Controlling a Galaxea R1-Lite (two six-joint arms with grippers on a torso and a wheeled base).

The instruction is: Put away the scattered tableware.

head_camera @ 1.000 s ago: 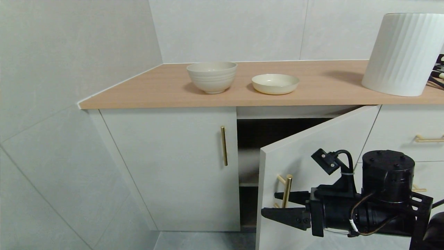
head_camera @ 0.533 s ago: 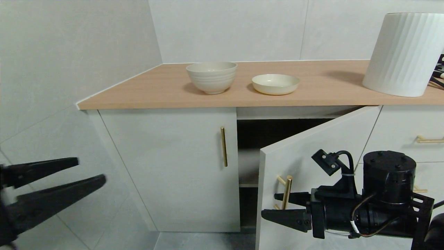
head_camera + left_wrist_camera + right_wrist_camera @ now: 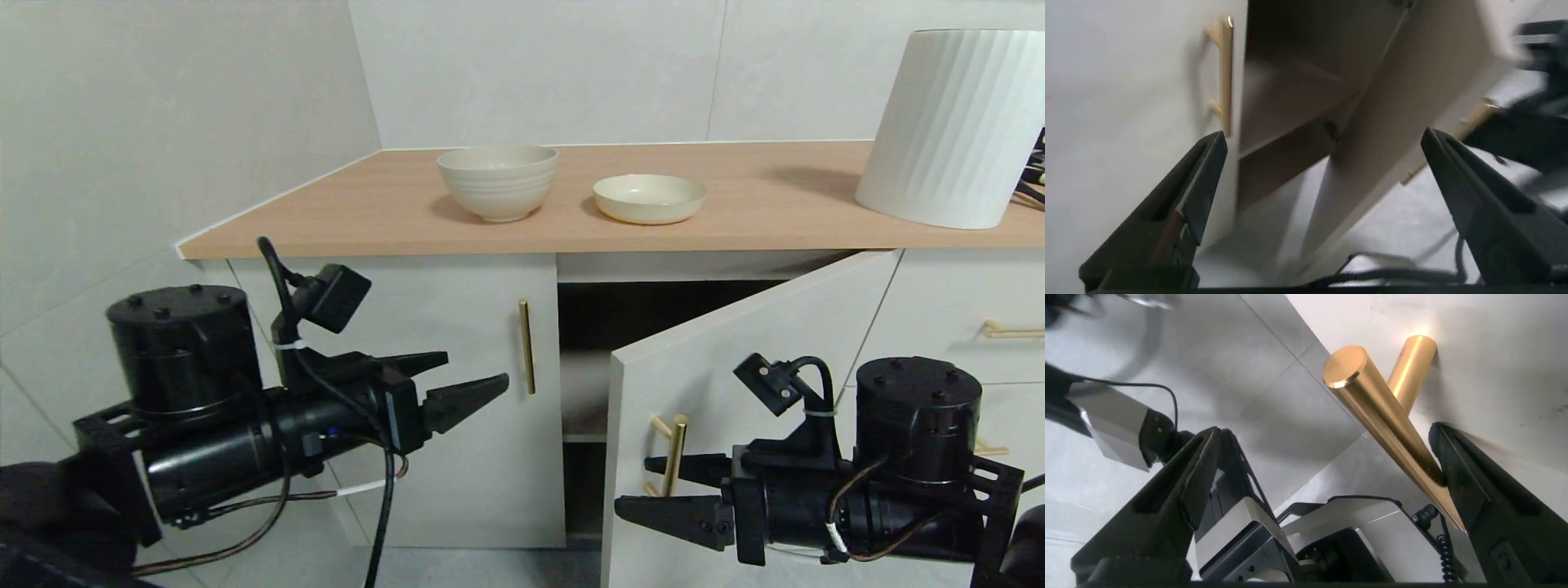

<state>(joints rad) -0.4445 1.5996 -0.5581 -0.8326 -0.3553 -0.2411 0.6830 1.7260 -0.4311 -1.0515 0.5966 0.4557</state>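
Left gripper (image 3: 478,367) spread wide, empty, right gripper (image 3: 632,482) open around door handle (image 3: 674,449), bowl (image 3: 498,181), dish (image 3: 649,198) on counter (image 3: 775,204)

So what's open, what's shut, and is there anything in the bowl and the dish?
Bowl: upright on the counter, inside hidden.
Dish: upright, empty.
Left door: shut.
Right door: swung partly open.
Drawer: shut.
Left gripper: open, holding nothing.
Right gripper: open, around the right door's handle.
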